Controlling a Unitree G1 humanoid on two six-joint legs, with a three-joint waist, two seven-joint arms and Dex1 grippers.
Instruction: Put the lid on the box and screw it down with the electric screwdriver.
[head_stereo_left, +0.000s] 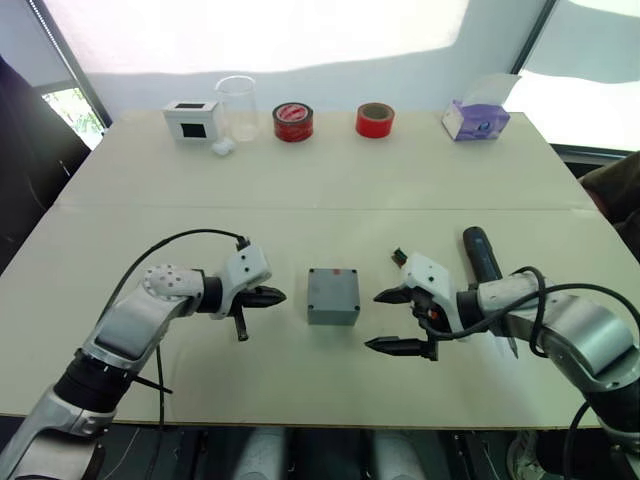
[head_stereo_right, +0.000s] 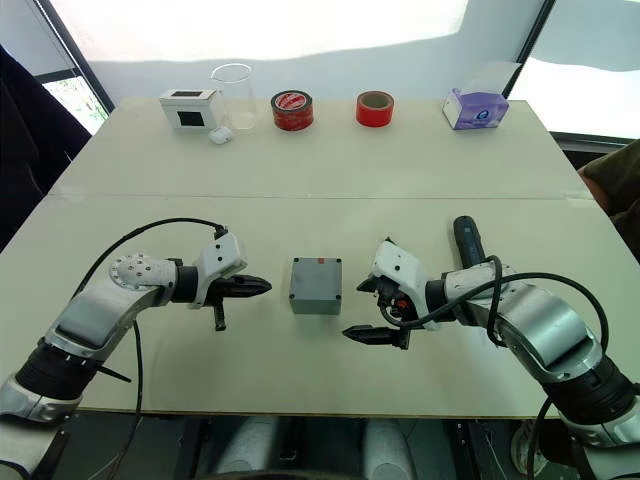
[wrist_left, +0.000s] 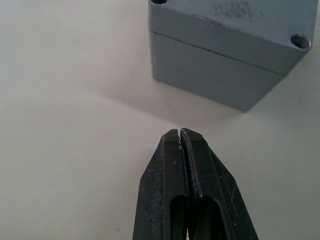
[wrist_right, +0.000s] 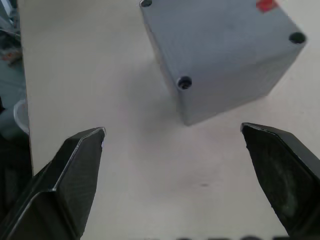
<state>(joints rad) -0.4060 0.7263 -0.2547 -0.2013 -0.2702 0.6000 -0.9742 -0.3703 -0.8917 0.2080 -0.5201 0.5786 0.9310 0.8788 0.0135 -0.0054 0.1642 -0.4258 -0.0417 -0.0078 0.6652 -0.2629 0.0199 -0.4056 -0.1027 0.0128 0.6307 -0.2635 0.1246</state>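
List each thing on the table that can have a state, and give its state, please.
lid: seated on the box, a seam between them.
box: closed, standing on the table.
electric screwdriver: lying flat, not held.
left gripper: shut, empty.
right gripper: open, empty.
beaker: upright, looks empty.
tissue box: open, a tissue sticking out.

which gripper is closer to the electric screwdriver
Right. The right gripper sits just beside the electric screwdriver, between it and the box; the left gripper is beyond the box's left side.
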